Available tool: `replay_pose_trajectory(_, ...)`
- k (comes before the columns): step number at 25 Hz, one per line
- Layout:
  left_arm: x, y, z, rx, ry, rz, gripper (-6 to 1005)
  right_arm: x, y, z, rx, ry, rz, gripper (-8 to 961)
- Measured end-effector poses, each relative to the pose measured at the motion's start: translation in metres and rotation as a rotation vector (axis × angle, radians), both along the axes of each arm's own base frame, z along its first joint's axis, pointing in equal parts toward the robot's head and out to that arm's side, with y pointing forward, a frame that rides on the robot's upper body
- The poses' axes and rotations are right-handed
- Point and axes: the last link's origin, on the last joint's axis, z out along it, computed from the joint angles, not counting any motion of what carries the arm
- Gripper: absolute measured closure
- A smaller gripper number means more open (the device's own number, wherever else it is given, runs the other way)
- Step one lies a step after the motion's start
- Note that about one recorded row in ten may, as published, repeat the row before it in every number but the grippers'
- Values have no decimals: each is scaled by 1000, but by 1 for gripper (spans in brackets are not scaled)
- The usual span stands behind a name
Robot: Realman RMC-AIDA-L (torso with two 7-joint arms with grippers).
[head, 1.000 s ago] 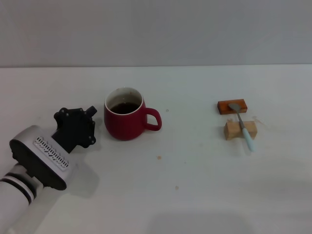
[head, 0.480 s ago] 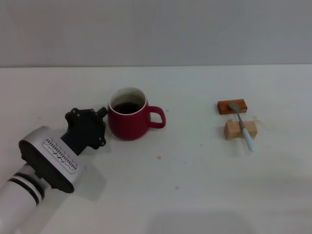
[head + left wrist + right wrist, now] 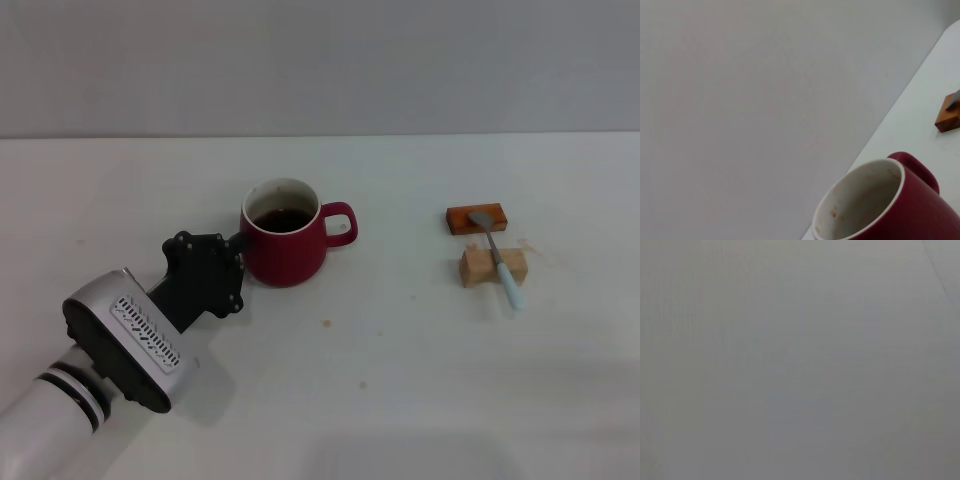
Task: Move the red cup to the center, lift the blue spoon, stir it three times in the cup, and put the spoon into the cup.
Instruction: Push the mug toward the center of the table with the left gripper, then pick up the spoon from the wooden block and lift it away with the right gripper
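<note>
Stage: the first step, shifting the cup toward the middle, looks to be in hand; I judge it unfinished, since the cup sits left of the table's middle.
Left gripper: pressed up against the cup's side opposite the handle; its black body hides the fingers, so I cannot tell how wide they stand or whether they grasp the wall.
Cup: the dark red, pot-bellied ceramic mug with a white inside, holding a dark liquid, stands upright on the white table directly ahead of the left gripper, touching it, handle pointing away from it. The left wrist view shows its rim close up.
Spoon: the slim spoon with a grey metal bowl and pale blue handle lies well away from the left gripper, beyond the cup, propped across a pale wooden block, its bowl over an orange-brown rectangular block. Untouched, by the look of it.
Right gripper: nowhere in view; its wrist view shows only a blank grey surface.
Left to do: finish centring the cup, lift the spoon, stir three times, leave the spoon in the cup.
</note>
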Motion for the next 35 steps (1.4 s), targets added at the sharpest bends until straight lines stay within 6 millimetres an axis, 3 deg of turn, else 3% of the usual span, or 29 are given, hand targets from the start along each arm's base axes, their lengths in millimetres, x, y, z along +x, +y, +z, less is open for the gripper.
replay_pose_trajectory(8,1,-2,-2,-15,9,-15,865,0,1,0,1,-1,3,268)
replay_pose_trajectory(12,-4,-2,7,42,-29,16,860,0,1,1,2,0,2,268)
replay_pose_trajectory(13,-12,-4,23,127,-82,49,858,0,1,1,2,-1,2,268)
replay_pose_trajectory(16,-18,-9,35,193,-130,66,855,0,0,1,1,-2,0,268)
replay_pose_trajectory(19,-33,-22,67,352,-283,124,851,0,0,0,-2,-4,2,269)
replay_pose_trajectory(24,-46,-27,84,422,-366,183,845,-4,3,-3,-21,-10,21,269)
replay_pose_trajectory(30,-62,-40,109,500,-649,253,837,-10,2,-10,-50,-14,53,269)
replay_pose_trajectory(35,-70,-47,120,550,-741,277,831,-18,0,-18,-89,-17,93,269)
